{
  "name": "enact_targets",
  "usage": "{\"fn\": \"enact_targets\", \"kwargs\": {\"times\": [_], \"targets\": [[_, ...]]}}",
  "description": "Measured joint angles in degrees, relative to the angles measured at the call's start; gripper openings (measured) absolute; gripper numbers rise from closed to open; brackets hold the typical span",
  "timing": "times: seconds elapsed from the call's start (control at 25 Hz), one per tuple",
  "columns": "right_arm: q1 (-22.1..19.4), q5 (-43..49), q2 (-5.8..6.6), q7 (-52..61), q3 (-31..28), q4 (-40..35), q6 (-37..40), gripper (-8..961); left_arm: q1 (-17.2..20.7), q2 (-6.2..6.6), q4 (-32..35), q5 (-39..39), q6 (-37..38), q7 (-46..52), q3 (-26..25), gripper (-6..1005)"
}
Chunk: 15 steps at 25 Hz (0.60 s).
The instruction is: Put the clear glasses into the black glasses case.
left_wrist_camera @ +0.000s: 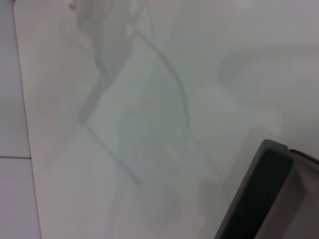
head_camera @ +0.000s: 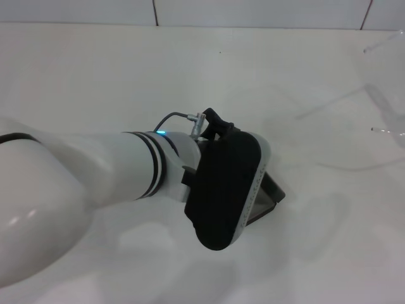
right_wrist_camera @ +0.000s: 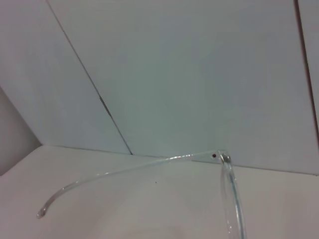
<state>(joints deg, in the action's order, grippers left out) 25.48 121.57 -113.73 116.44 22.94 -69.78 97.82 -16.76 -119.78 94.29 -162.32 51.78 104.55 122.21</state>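
The clear glasses [head_camera: 378, 101] show faintly at the far right of the head view, with thin temple arms reaching toward the middle. In the right wrist view they [right_wrist_camera: 219, 157] fill the near field: one temple arm, its hinge and part of the front rim, with the wall behind. My right gripper does not show in any view. The black body of my left gripper [head_camera: 223, 190] hangs over the black glasses case [head_camera: 269, 197], hiding most of it; only one open corner shows. The left wrist view catches the case's dark rim [left_wrist_camera: 259, 194].
The white table [head_camera: 114, 82] runs back to a tiled wall [head_camera: 253, 11]. My thick white left arm [head_camera: 76, 183] crosses the left half of the head view. Faint grey shadows [left_wrist_camera: 149, 114] lie on the table in the left wrist view.
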Motion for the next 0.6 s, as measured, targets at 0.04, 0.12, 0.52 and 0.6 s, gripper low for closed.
{"fn": "enact_targets", "kwargs": {"times": [0.04, 0.12, 0.52, 0.6], "targets": [[0.0, -0.2, 0.00, 0.1, 0.0, 0.0, 0.0, 118, 0.5, 0.05, 0.7, 0.0, 0.1, 0.0, 0.0, 375], [0.0, -0.2, 0.00, 0.1, 0.0, 0.0, 0.0, 118, 0.6, 0.08, 0.9, 0.0, 0.2, -0.1, 0.0, 376], [0.0, -1.1, 0.00, 0.3, 0.0, 0.6, 0.1, 119, 1.7, 0.24, 1.8, 0.0, 0.3, -2.3, 0.0, 460], [-0.1, -1.2, 0.00, 0.3, -0.1, 0.6, 0.1, 119, 2.2, 0.25, 2.1, 0.0, 0.2, -3.4, -0.1, 483]]}}
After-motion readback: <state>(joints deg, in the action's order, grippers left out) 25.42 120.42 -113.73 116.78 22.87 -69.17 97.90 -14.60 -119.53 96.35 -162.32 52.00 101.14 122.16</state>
